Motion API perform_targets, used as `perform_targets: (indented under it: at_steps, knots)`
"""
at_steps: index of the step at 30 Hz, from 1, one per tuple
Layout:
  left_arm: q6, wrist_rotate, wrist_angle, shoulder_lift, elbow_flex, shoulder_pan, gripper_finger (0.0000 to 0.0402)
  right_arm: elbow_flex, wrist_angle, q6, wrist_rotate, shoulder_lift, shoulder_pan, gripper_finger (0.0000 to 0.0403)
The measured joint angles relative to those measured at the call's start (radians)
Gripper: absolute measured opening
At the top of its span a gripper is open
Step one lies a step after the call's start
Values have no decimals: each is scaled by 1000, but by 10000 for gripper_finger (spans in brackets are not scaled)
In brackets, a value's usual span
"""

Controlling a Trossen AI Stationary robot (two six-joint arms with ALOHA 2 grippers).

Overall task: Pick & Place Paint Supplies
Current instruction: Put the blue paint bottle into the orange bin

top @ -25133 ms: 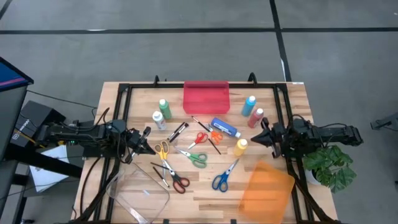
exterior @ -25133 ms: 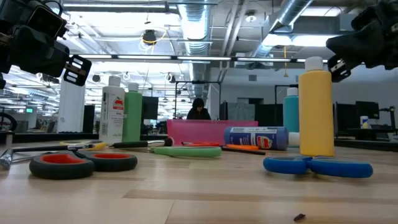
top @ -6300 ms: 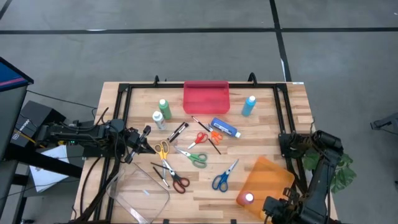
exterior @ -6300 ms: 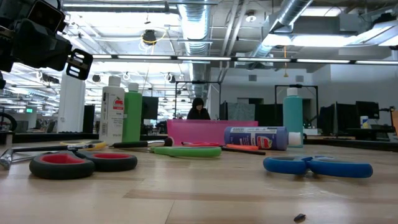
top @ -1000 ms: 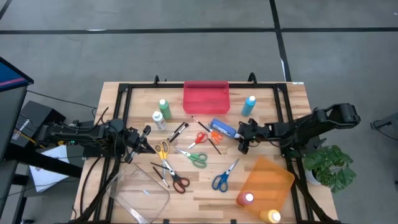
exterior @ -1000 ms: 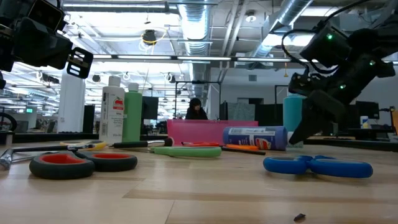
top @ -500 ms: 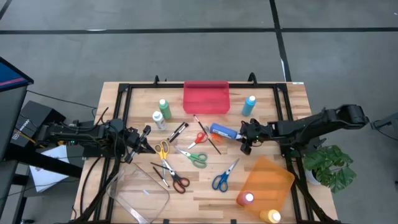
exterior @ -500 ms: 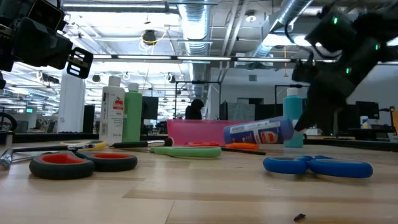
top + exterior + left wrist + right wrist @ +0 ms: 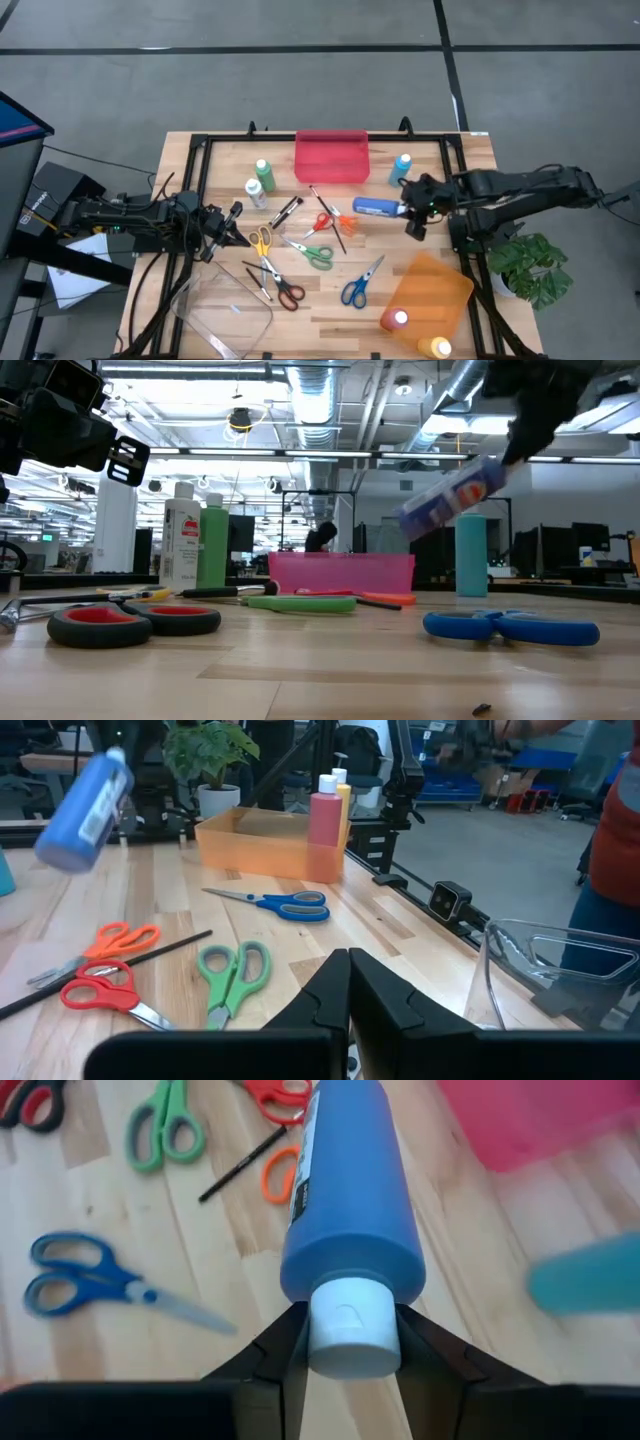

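Blue paint bottle (image 9: 377, 207): blue body with a printed label, white cap, clamped at the cap end by the right gripper (image 9: 408, 212), fingers partly closed around it; it hangs tilted in the air over the table (image 9: 480, 160), near the teal bottle (image 9: 401, 168). A second ago it lay flat on the wood beside the orange scissors (image 9: 342, 221); now lifted clear and shifted toward the right arm. Left gripper (image 9: 232, 226) fully closed, empty, parked at the table's left side, unchanged.

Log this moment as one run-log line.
right gripper: shut on blue bottle, lifted off table | left gripper: shut, waiting at left edge | orange tray: red, yellow bottles inside
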Motion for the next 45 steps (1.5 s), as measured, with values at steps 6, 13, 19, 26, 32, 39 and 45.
perform_targets:
  at_steps: [6,13,19,26,32,39,45]
  knots:
    - [0,0,0,0,0,0,0,234,-317,40,-24,35,0,114]
    - [0,0,0,0,0,0,0,496,-583,100,-136,127,5,114]
    - [0,0,0,0,0,0,0,687,-617,202,-245,204,54,114]
    - [0,0,2,0,0,0,0,740,-622,390,-321,230,142,114]
    - [0,0,2,0,0,0,0,770,-624,548,-434,230,281,114]
    - [0,0,3,0,0,0,0,864,-623,807,-456,230,463,114]
    - [0,0,3,0,0,0,0,892,-625,1050,-446,238,597,114]
